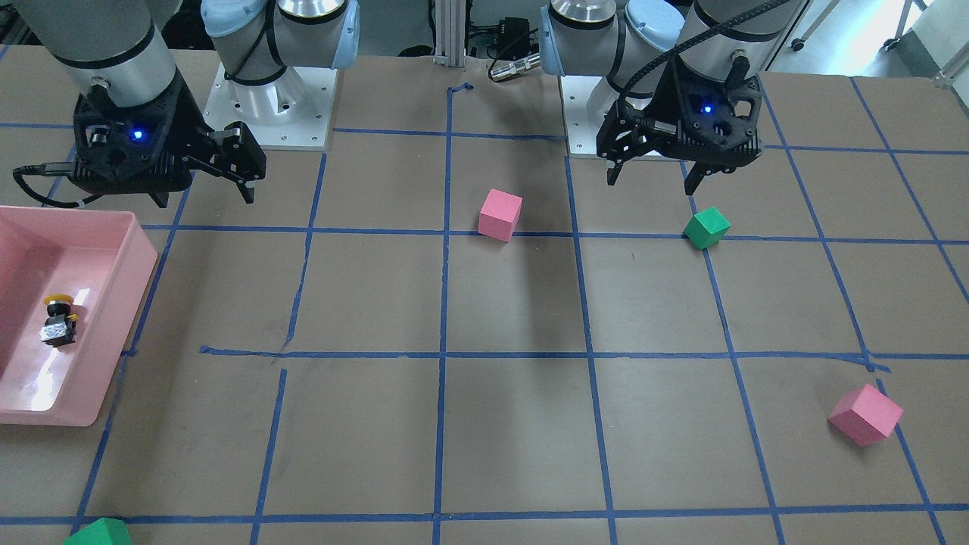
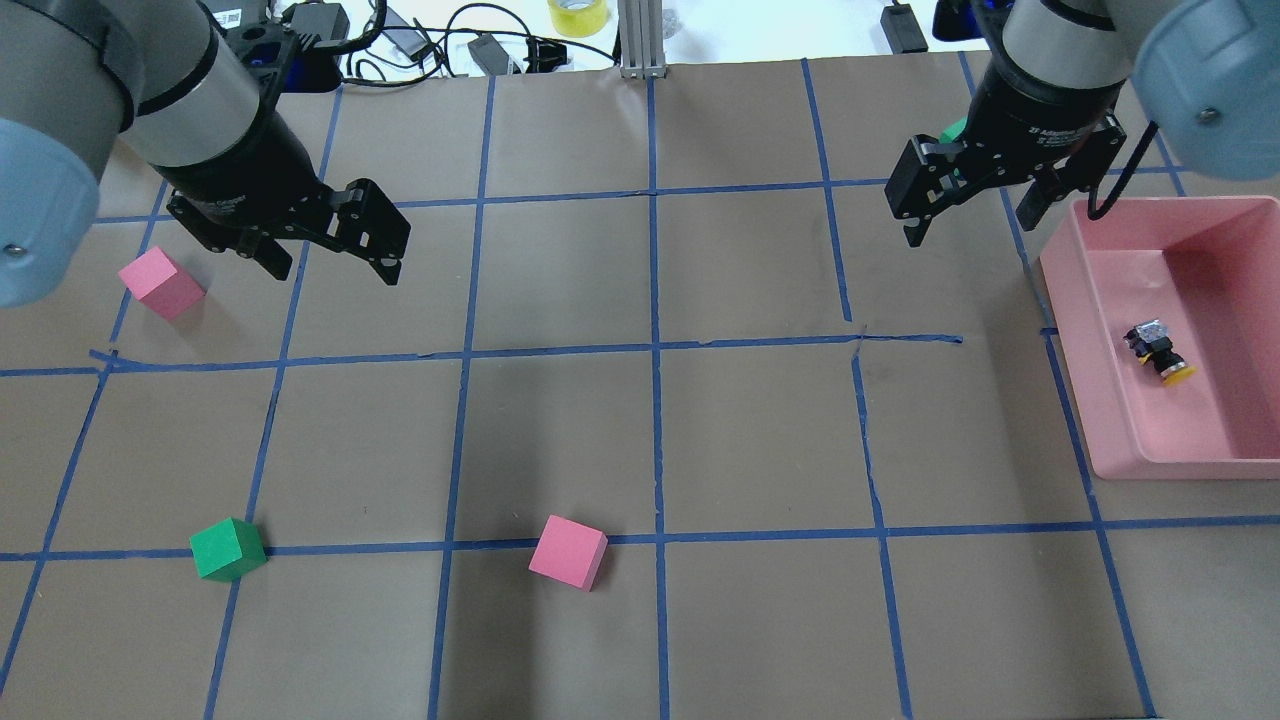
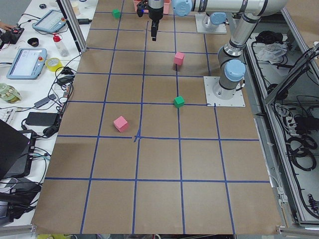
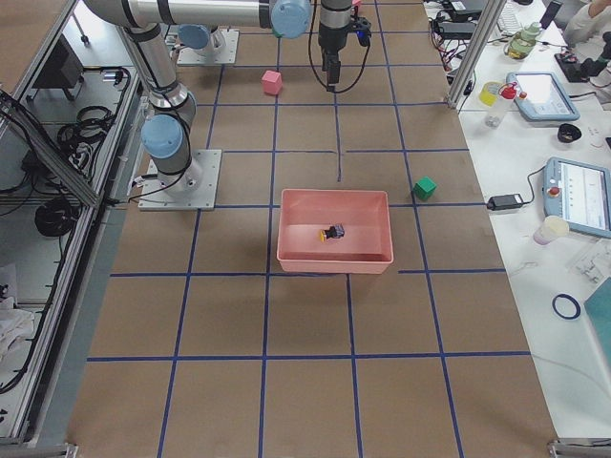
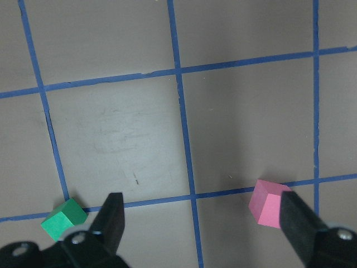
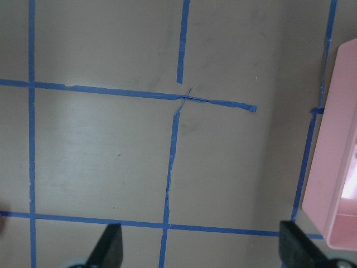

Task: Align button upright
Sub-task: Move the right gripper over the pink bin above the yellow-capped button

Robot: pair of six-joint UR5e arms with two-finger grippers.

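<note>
The button [image 1: 59, 322], with a yellow cap, black body and silvery base, lies on its side inside the pink bin [image 1: 142, 261]. It also shows in the overhead view [image 2: 1160, 352] and the exterior right view [image 4: 332, 232]. My right gripper [image 2: 970, 232] hangs open and empty above the table just beside the bin's near corner, apart from the button. In the right wrist view its fingers [image 6: 109, 248] frame bare table, with the bin's edge [image 6: 334, 167] at the right. My left gripper [image 2: 335, 272] is open and empty over the table's other half [image 1: 652, 184].
A pink cube [image 2: 160, 283] sits beside the left gripper. A green cube [image 2: 228, 549] and another pink cube [image 2: 568, 552] lie nearer the robot. Another green cube [image 1: 98, 534] sits at the far table edge past the bin. Blue tape lines grid the brown table.
</note>
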